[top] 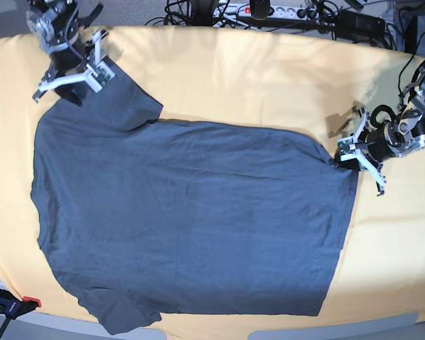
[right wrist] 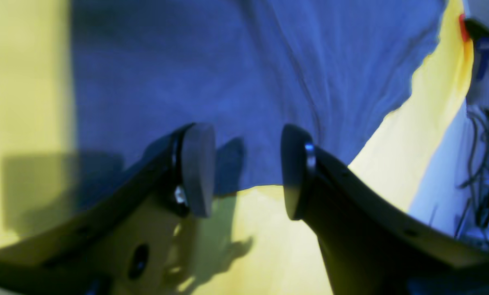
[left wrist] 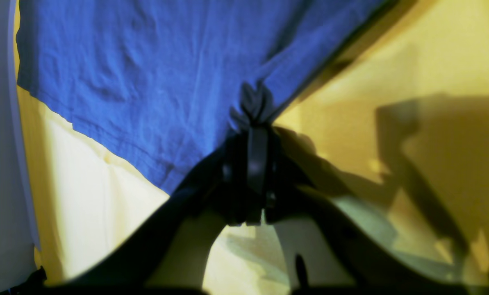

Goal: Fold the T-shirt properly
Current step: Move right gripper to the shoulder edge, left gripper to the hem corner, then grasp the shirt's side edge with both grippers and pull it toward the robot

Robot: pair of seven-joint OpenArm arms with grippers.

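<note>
The dark slate-blue T-shirt (top: pixel 191 219) lies spread flat on the yellow cloth, one sleeve at the far left and another at the near left. At the shirt's far right corner, my left gripper (top: pixel 346 160) is shut on a bunch of fabric; the left wrist view shows the T-shirt (left wrist: pixel 146 82) puckered between the closed fingertips of the left gripper (left wrist: pixel 253 119). My right gripper (top: pixel 69 79) stands open over the far-left sleeve. In the right wrist view the right gripper (right wrist: pixel 246 172) has its pads apart above the T-shirt's (right wrist: pixel 228 82) edge, holding nothing.
The pale yellow-orange table cloth (top: pixel 255 78) covers the table. Cables and a power strip (top: pixel 269 10) run along the back edge. A clamp with a red tip (top: pixel 14 306) sits at the near left corner, by the table's front edge.
</note>
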